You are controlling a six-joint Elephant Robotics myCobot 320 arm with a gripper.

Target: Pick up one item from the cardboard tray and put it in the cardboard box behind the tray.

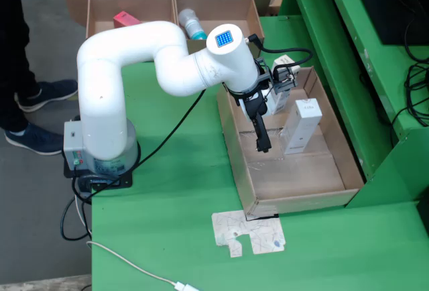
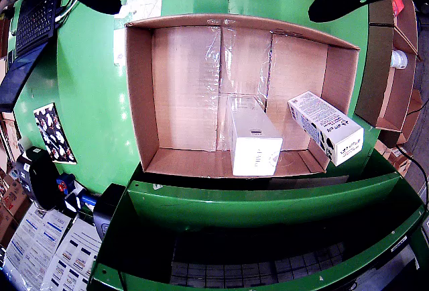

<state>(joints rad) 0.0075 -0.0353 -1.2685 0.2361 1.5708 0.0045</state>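
Bright green table (image 1: 181,224) fills most of the fixed view, grey concrete floor (image 1: 33,190) off at 9 o'clock, green shelving (image 1: 355,43) at 2 o'clock, someone's dark sneakers (image 1: 37,137) nearby.

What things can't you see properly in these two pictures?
- End effector: in the fixed view it is a dark shape, so open or shut cannot be told; in the riding view only its dark tips show at the top corners.
- Second white box: mostly hidden behind the arm in the fixed view.
- Print on the angled white box: too small to read.
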